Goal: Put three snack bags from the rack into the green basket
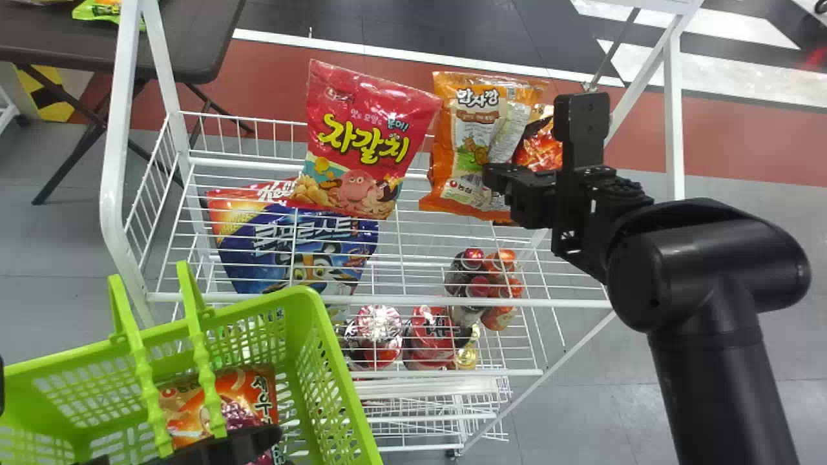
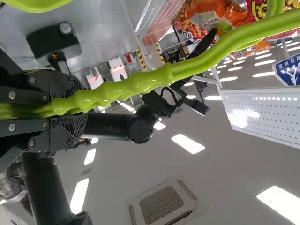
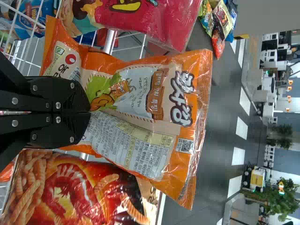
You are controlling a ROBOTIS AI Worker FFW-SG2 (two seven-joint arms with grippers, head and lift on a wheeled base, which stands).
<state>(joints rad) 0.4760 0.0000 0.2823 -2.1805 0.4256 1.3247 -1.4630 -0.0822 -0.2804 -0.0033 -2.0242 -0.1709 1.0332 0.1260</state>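
A grey floor (image 1: 58,245) with a wide red-brown band (image 1: 258,84) lies behind the work, and at the far left stands a dark worktop (image 1: 187,39) on folding legs. In the middle is a white wire rack (image 1: 413,301). The right hand (image 1: 494,177) is above its upper shelf and it is grasping the front of an orange snack bag with a white panel (image 1: 475,116); its two fingers are closed together there. Just beside this bag, on its left, is a red snack bag with yellow letters (image 1: 368,129); on its other side is a red-and-orange snack bag (image 1: 543,152), partly behind the right hand. A blue bag with a cartoon face (image 1: 284,248) lies under the shelf wires. At the near left is the light green plastic basket (image 1: 329,361), with an orange-red snack bag (image 1: 187,400) inside. The left hand (image 1: 223,447) is clenched around the basket's green handle (image 2: 126,91).
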